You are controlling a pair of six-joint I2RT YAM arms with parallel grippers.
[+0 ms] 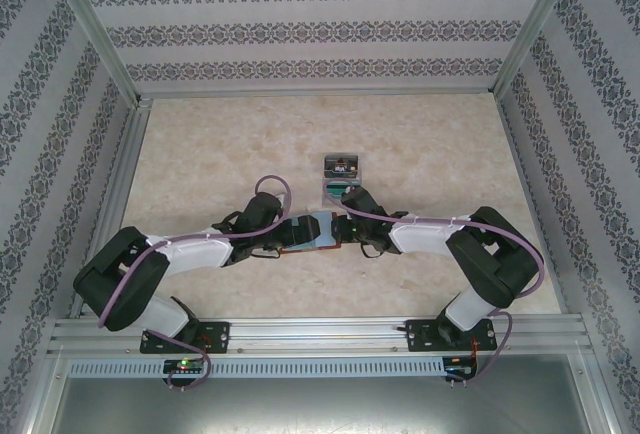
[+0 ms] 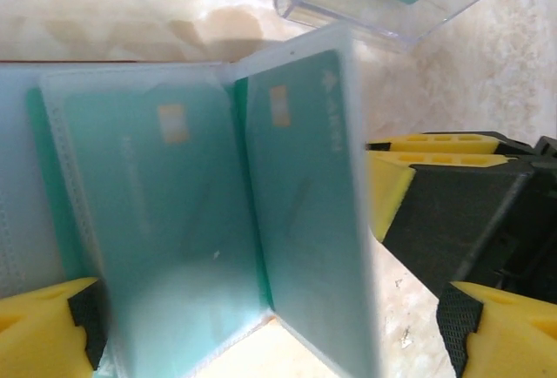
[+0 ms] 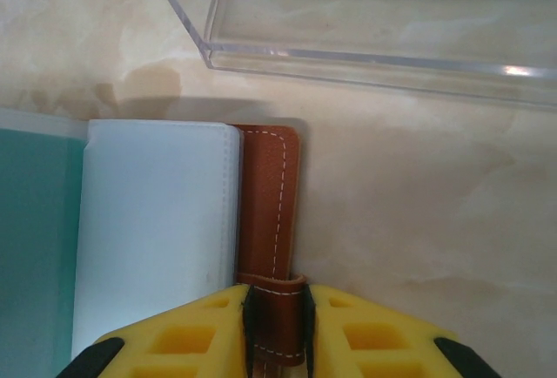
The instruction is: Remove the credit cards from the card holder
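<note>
Beige marbled table (image 1: 430, 144), patterned walls (image 1: 300, 14), card holder (image 1: 318, 228)

Card holder (image 1: 318, 231) on tbl (image 1: 200, 144) w/ box (image 1: 341, 176) behind.

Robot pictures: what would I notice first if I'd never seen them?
The open card holder in the middle of the table grabs the eye. The right gripper pinches its brown strap, and the open left gripper faces teal cards in cloudy sleeves. Behind it stands a clear box with something teal inside.
</note>
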